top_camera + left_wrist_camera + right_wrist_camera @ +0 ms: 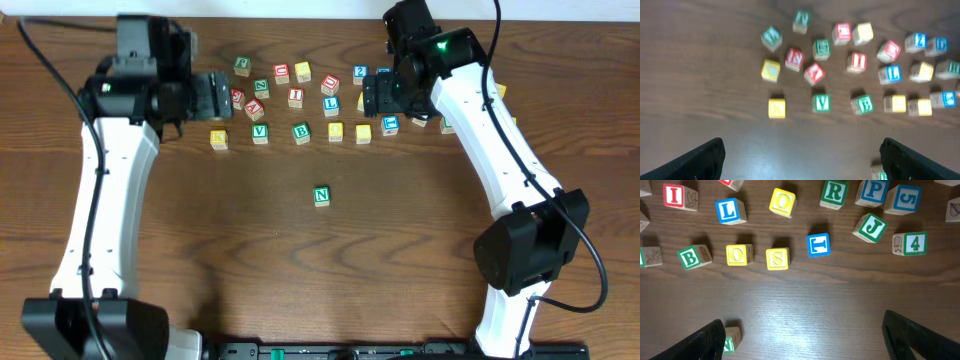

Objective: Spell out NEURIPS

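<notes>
**Left gripper**: the two dark fingers stand wide apart at the lower corners of the left wrist view, with a green block between them, beside the right-hand finger; beyond them lie, in a row, a yellow block whose letter is too blurred to read, a green V block and a green B block; in the overhead view this gripper hangs at the left edge of the block cluster.

**Right gripper**: jaws spread and empty over open wood; the green N block lies at the bottom edge of the right wrist view, just beside the finger at lower left; in the overhead view it sits alone, well apart from the cluster and nearer the arm bases.

**Row ahead of the right gripper**: the green B block, a yellow O block, the yellow S block, and a blue block whose letter lies sideways and cannot be read with certainty.

**Farther row**: the red I block, a blue L block, the green R block and the blue P block, all loose and apart from one another; a tilted green J block lies to the right.
</notes>
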Robot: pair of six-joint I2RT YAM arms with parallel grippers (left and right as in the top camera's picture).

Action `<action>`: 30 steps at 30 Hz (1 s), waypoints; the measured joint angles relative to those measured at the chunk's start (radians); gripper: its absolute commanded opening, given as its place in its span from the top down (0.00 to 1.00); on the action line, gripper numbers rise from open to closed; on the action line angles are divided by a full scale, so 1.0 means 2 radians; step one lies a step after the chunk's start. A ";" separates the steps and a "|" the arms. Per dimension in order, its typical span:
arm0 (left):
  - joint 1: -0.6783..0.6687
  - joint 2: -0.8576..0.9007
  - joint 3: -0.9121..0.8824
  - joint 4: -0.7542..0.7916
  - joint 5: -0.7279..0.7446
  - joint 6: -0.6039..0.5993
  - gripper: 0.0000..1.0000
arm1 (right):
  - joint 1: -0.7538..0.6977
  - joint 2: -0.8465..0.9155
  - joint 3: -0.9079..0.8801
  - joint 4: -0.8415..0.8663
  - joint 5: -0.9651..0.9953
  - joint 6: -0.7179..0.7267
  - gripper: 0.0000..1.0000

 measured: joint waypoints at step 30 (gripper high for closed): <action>-0.005 0.259 0.245 -0.013 -0.025 0.003 0.02 | 0.000 -0.001 0.001 -0.010 -0.003 -0.002 0.01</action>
